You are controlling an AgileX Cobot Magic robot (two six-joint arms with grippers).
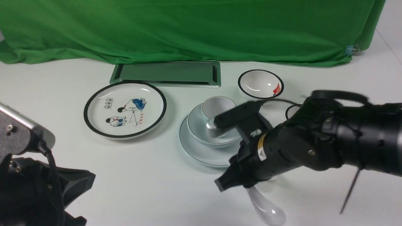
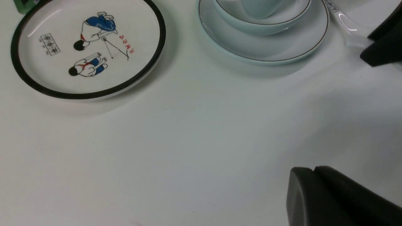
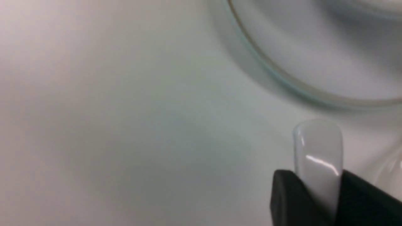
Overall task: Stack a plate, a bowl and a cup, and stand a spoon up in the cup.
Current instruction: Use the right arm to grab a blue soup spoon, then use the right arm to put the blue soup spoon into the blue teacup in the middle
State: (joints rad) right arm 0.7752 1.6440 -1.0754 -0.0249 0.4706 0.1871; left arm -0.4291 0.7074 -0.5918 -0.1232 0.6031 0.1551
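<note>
Spoon pickup, front view: right gripper clenches glossy white ceramic spoon, near-right of stacked pale bluish plate, bowl, handleless cup; next, likely a move to stand it in the cup. Left wrist: left gripper closed, empty; red lettering on black-rimmed cartoon plate unreadable. Right wrist: jaws pinch the handle.

Plates, bowls, spoons, cups: two

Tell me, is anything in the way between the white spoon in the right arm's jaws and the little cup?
Nothing visible does. The spoon is held above the table on the robot's side of the plate, handle between the right jaws. The cup sits open in the bowl on that plate; only their rims to clear.
</note>
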